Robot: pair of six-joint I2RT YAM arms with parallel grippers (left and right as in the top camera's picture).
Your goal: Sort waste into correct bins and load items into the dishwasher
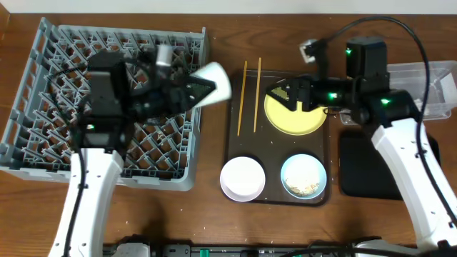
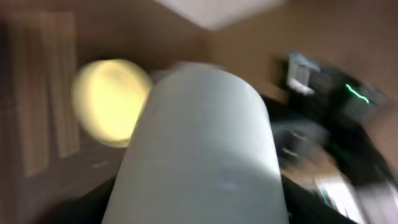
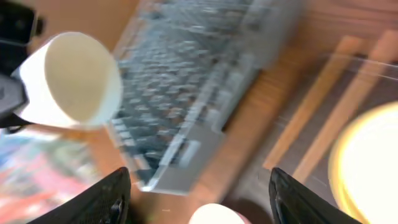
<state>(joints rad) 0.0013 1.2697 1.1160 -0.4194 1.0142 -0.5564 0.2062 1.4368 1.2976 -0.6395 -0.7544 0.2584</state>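
My left gripper (image 1: pixel 194 89) is shut on a white cup (image 1: pixel 214 82) and holds it on its side at the right edge of the grey dish rack (image 1: pixel 43 93). The cup (image 2: pixel 199 149) fills the blurred left wrist view. My right gripper (image 1: pixel 288 93) is open and empty, above the left edge of the yellow plate (image 1: pixel 296 114); its fingers (image 3: pixel 199 180) stand wide apart. Two chopsticks (image 1: pixel 250 96) lie left of the plate. A white bowl (image 1: pixel 243 178) and a light blue bowl (image 1: pixel 303 176) holding rice scraps sit in front. No wrapper or napkin shows.
The plate, bowls and chopsticks rest on a dark brown serving tray (image 1: pixel 275 196). A clear tub (image 1: pixel 435 89) stands at the far right, with a black tray (image 1: pixel 364 171) in front of it. The right wrist view shows the cup (image 3: pixel 71 78) and rack (image 3: pixel 205 81).
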